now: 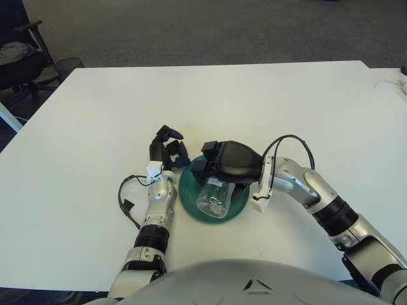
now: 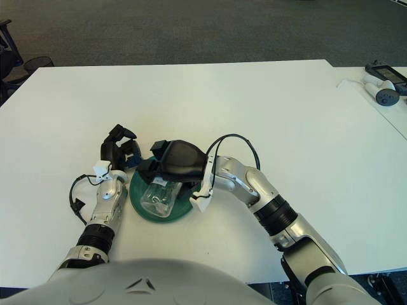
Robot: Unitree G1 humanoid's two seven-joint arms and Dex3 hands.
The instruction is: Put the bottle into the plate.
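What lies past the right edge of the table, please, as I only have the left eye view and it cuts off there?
Observer: A second table adjoins it, and a white handheld device lies on that table.
Operator: Thank you. Is anything else beside that device?
Observer: Yes, a dark flat device lies just behind it. Both are far from the right robot hand, which grips the bottle over the green plate. The left robot hand shows to the left of the plate.
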